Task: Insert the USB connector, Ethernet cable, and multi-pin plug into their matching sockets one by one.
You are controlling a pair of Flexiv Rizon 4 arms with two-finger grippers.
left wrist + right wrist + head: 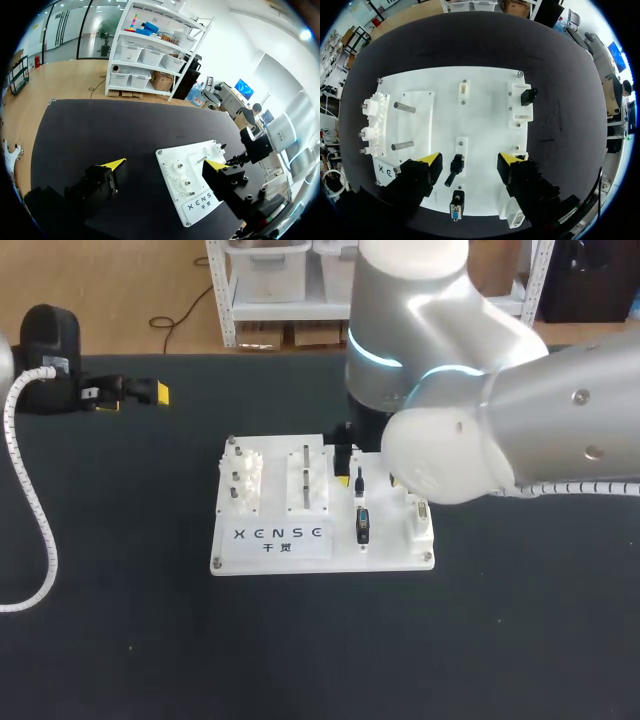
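A white board (pixel 275 540) lies mid-table. My right gripper (pixel 470 160) hangs open above the board (pixel 485 120). A small black plug (pixel 455 169) lies on the board between the fingers, touching neither. Just in front of the plug sits a multi-pin plug (pixel 456 209) with a blue-grey face. A black connector block (pixel 527 96) rests in a white mount at the board's far corner. In the head view the small black plug (pixel 358 484) and the multi-pin plug (pixel 362 526) lie in line, and the right arm hides part of its own gripper. My left gripper (pixel 140 392) stands open and empty, far off the board.
White gears on pegs (pixel 372 125) and two metal pins (pixel 404 107) stand on the board's one end. A small white socket block (pixel 464 89) sits ahead of the right gripper. A white corrugated hose (pixel 35 510) trails over the table's left side.
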